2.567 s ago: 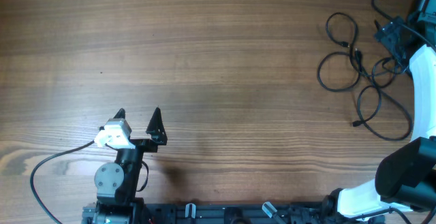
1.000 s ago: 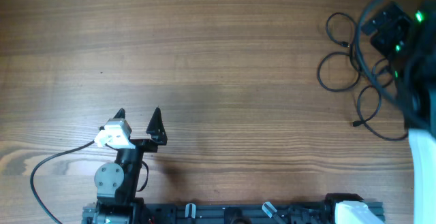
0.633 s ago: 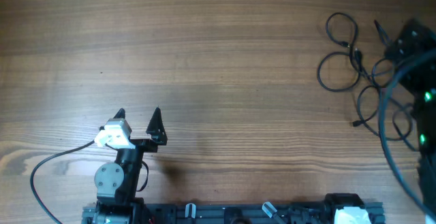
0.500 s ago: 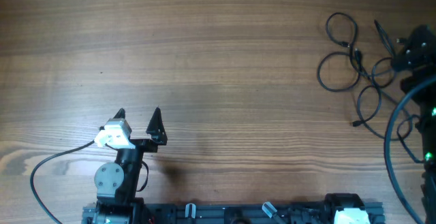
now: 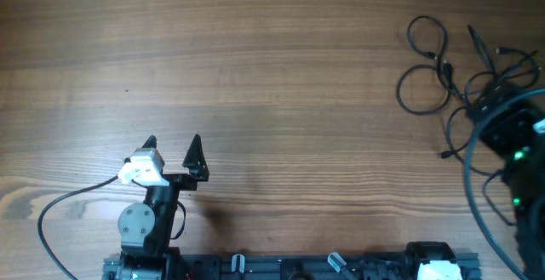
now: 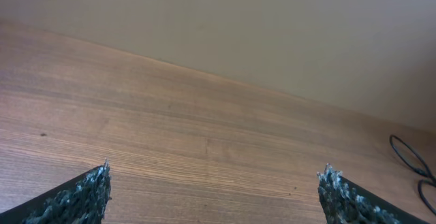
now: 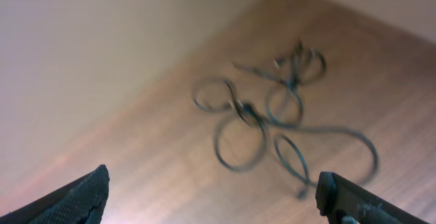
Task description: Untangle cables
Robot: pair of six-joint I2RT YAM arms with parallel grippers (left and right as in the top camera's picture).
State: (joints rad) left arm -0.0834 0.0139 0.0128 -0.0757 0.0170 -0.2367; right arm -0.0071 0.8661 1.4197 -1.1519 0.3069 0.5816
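Observation:
The cables (image 5: 430,67) are thin black cords lying in tangled loops at the table's far right, with a small plug end (image 5: 444,154) toward the front. In the right wrist view the cables (image 7: 266,115) lie blurred on the wood ahead of my right gripper (image 7: 212,183), which is open and empty. From overhead, my right arm (image 5: 511,140) is blurred and covers the right part of the tangle; its jaws do not show there. My left gripper (image 5: 173,142) is open and empty at the front left, far from the cables. The left wrist view (image 6: 216,176) shows wide-open jaws over bare wood.
A thicker black wire (image 5: 51,216) loops from the left arm's base across the front left of the wooden table (image 5: 272,76). A cable loop (image 6: 412,159) shows at the right edge of the left wrist view. A wall stands behind the table's far edge.
My right arm has swung from the far right corner toward the front along the right edge, uncovering the upper cable ends. The left arm has not moved.

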